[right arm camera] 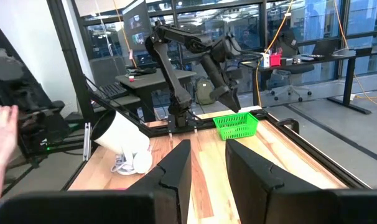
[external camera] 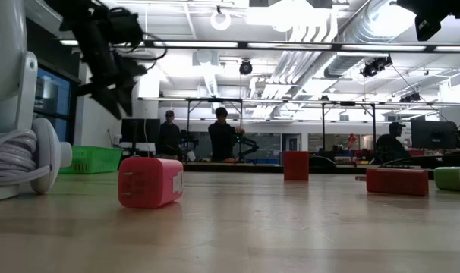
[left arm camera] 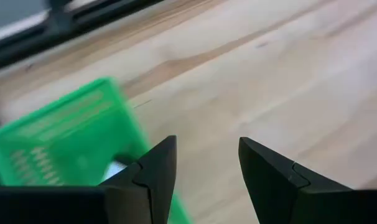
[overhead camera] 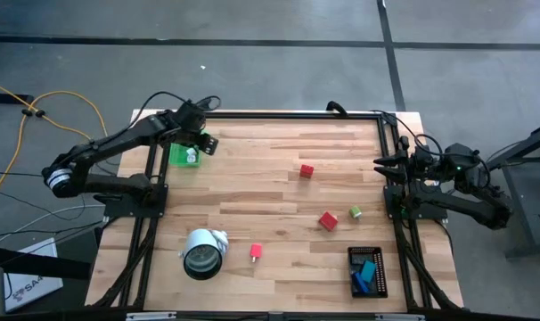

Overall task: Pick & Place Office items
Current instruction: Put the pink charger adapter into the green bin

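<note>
A wide butcher-block table (overhead camera: 270, 205) filled the workcell, and the left arm reached over its far-left corner, where the left gripper (overhead camera: 201, 143) hung above the green tray (overhead camera: 183, 156) with its fingers parted around nothing, a pale item already lying inside. The right gripper (overhead camera: 383, 165) waited at the right edge, its fingers a narrow gap apart and empty. A big white-and-grey lamp-like device sat near the front left; a black tray (overhead camera: 368, 271) at the front right held blue and teal bits (overhead camera: 366, 272). The pieces not yet sorted lay well apart on the bare wood: a red block (overhead camera: 306, 170) toward the back, a larger red block (overhead camera: 328, 220) just beside a green cube (overhead camera: 355, 212) in the middle right, and a small pinkish-red piece (overhead camera: 256, 252) near that device. From table level these looked like squat, hard-edged blocks that ought to sit squarely between the fingers. To this onlooker the arm seemed to be between a drop-off and the next pick; done well, that meant lifting clear of the tray wall, coming down straight over one block with the fingers spread either side of its flat faces, and closing only once centred, so the piece would not skid.
</note>
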Controlling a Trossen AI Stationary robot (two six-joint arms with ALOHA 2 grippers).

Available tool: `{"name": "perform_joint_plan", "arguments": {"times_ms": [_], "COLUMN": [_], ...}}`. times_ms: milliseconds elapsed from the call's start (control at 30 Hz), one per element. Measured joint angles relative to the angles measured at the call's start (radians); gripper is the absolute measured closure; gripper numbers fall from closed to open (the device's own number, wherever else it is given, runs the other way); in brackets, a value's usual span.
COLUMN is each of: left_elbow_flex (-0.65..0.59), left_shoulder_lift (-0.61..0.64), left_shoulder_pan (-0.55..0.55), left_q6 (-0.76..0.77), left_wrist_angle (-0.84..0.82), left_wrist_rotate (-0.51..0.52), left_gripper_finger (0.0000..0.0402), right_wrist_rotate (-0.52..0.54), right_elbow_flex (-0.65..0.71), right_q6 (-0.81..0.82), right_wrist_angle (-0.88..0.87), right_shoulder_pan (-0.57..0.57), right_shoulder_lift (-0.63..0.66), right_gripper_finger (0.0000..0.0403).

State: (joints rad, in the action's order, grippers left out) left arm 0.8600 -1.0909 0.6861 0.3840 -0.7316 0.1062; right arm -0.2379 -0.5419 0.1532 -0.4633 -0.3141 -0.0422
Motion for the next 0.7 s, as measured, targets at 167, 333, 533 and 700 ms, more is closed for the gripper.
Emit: {"name": "perform_joint_plan", "arguments": {"times_ms": [167,333,533,700], "left_elbow_flex": [0.091,0.162,0.214,0.277], "left_shoulder_lift": [-0.066,-0.122,-0.18,-0.244], "left_shoulder_pan": [-0.122,-0.228,-0.327,-0.412], "left_q6": [-0.039,-0.09,-0.087,-0.086], "left_wrist_angle": [0.0,-0.003,-0.004,-0.003], "left_wrist_rotate": [0.004,0.033,0.036,0.045], "left_gripper_finger": [0.0234,0.0234,0.0234,0.0234], "right_wrist_rotate": [0.0,0.0,0.0,0.0], "right_elbow_flex": [0.0,0.0,0.0,0.0], "right_q6": [0.0,0.0,0.0,0.0], "right_wrist_angle": [0.0,0.0,0.0,0.0], "right_shoulder_pan": [0.0,0.0,0.0,0.0], "right_shoulder_lift": [0.0,0.0,0.0,0.0], "right_gripper_finger": [0.0316,0.0316,0.0316,0.0316]}}
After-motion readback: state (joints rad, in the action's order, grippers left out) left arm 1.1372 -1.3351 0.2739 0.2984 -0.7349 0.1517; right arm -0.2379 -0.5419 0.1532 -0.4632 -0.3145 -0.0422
